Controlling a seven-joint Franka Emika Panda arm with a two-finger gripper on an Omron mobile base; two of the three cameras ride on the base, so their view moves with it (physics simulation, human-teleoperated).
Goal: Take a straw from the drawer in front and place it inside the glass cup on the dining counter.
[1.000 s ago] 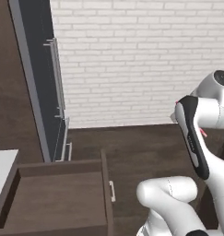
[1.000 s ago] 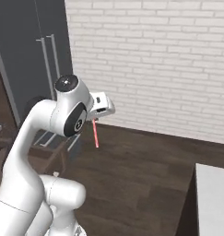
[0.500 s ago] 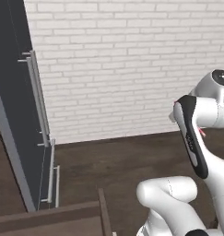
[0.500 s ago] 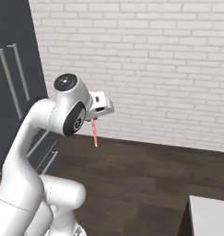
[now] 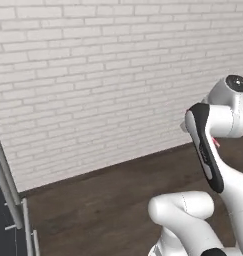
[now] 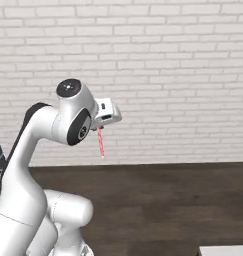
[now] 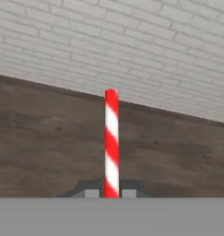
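One thin straight straw with red and white candy stripes (image 7: 111, 143) stands at the centre of the hand view, running from the bottom middle of the frame up to about mid-height, and it is pinched at its lower end between the two small dark finger tips (image 7: 91, 193) of the two-finger gripper (image 7: 110, 193), whose jaws are closed tight on it. In the right base view the same straw (image 6: 100, 142) hangs down from the gripper (image 6: 99, 128) left of centre in the frame, tilted slightly, under the white hand. The left base view gives only a small pink sliver of it (image 5: 215, 143) at the right edge, behind the white arm with dark joints (image 5: 209, 145). Behind the straw in all three views is one white brick wall (image 6: 183, 75) over one dark brown wood floor (image 6: 163, 205). The left base view adds grey vertical bars (image 5: 8, 190) at its lower left; the right base view adds one pale flat corner (image 6: 225, 250) at its lower right.
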